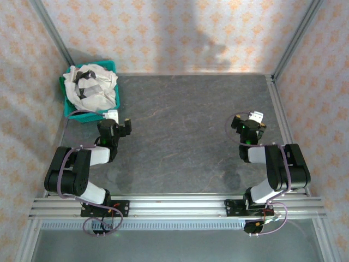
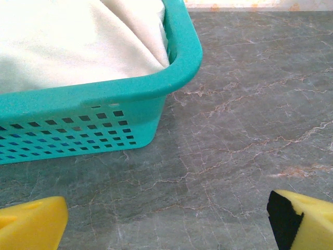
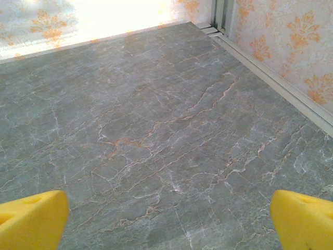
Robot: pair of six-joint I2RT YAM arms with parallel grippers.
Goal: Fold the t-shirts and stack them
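The bin is showing teal, with rows of small holes. The t-shirt is looking cream-white. The table is showing grey marble with pale and rusty veins. The walls are wearing orange flowers on cream.

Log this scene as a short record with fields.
table: grey marbled top
bin: teal plastic bin, far left of the table
shirts: cream-white t-shirt bunched inside the bin, none laid out
left gripper: open, empty, beside the bin's near right corner
right gripper: open, empty, above the table at right
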